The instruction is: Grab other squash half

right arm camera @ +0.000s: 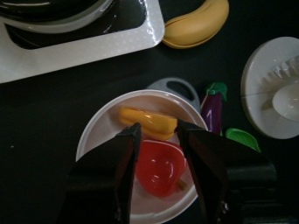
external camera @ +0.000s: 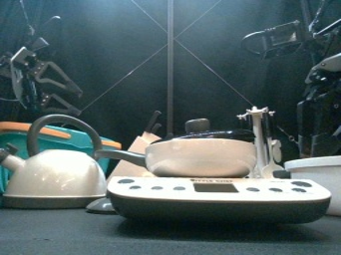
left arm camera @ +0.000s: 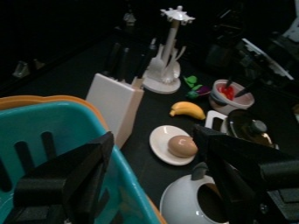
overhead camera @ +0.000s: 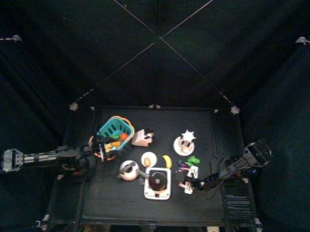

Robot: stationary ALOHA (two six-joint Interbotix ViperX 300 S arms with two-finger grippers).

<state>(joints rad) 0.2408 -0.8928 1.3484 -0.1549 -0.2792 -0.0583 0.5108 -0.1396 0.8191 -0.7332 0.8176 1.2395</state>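
Right gripper (right arm camera: 163, 156) spread wide over bowl (right arm camera: 105, 131); squash half (right arm camera: 149, 121) seen at 12 o'clock of jaws, ungripped.

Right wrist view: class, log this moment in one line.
right gripper open | above white bowl | squash half not yet grasped

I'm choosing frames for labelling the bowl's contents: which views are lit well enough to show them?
Right wrist view: evenly lit, yellow piece plain in the white bowl, under the open right end effector. Top view: mostly dark curtains, bowl barely told. Front view: the scale hides it. Left wrist view: dim.
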